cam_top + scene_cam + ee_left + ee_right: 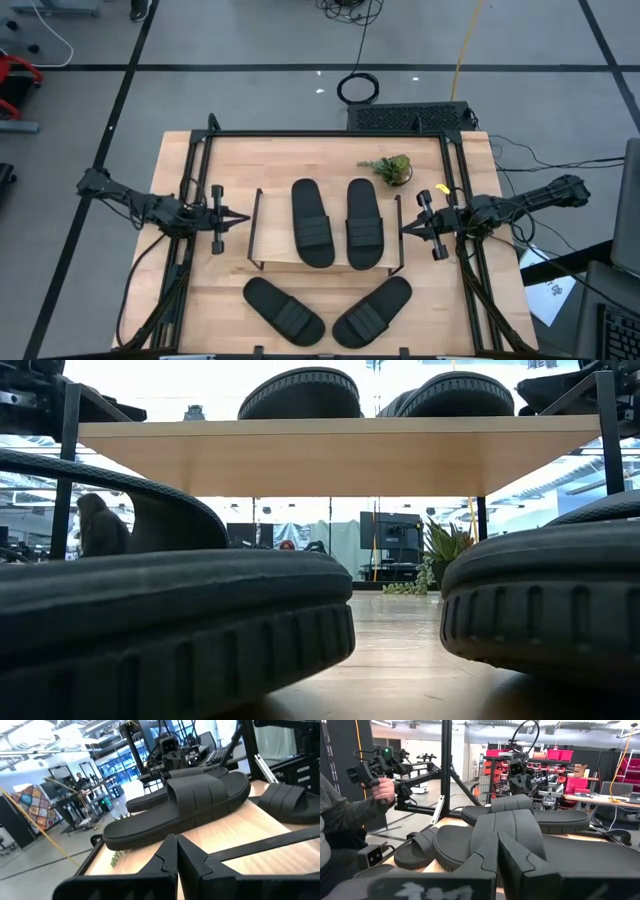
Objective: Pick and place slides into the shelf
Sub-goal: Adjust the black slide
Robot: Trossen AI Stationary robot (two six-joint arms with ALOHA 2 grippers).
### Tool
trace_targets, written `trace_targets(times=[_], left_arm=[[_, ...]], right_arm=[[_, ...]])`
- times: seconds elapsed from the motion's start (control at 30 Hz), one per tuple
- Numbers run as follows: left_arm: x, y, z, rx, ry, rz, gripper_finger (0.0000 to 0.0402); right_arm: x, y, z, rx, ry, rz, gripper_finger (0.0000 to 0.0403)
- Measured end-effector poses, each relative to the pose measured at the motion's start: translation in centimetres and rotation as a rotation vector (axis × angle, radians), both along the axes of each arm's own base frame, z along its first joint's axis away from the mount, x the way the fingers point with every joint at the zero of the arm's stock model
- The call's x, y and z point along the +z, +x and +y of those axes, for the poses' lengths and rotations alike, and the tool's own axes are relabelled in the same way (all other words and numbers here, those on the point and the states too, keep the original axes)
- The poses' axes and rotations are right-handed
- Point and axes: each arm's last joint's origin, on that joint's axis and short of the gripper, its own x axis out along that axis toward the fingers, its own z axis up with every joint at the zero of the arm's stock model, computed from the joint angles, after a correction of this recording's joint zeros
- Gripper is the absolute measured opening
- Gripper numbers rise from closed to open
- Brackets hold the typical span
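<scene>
Slides point(339, 223) are seen two on the shelf point(272, 248) top, two point(328, 311) on the table point(180, 170) in front. Both claws, left point(243, 218) and right point(405, 229), are clenched empty beside the shelf. A person's hand point(384, 790) is shown only by the right wrist view.

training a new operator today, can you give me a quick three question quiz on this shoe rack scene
1. How many sandals lie on top of the rack, and how many on the table in front of it?
2. True or false: the left gripper holds a sandal.
3. What small thing stands near the rack's far right corner? A) plant B) cup C) box

Key
1. Two on top; two on the table.
2. False; both the left and the right gripper are shut on nothing, one at each end of the rack.
3. A, a plant.
</scene>
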Motion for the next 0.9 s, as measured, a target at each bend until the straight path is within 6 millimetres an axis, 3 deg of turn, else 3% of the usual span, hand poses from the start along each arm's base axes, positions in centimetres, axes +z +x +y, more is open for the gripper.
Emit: trace_targets(times=[0.33,0.47,0.67,0.9], left_arm=[[0.4,-0.1,0.0,-0.005,-0.037,-0.025,0.0004],[0.4,-0.1,0.0,-0.005,-0.036,-0.025,0.0005],[0.5,-0.1,0.1,-0.002,-0.013,-0.027,0.0005],[0.8,-0.2,0.1,0.006,0.062,-0.058,0.0005]], right_arm=[[0.9,0.0,0.0,-0.011,-0.034,-0.013,0.0000],[4.1,-0.1,0.0,-0.010,-0.073,0.021,0.0000],[10.8,-0.2,1.0,-0.013,-0.161,0.120,0.0000],[15.9,2.2,4.7,-0.018,-0.311,0.302,0.0000]])
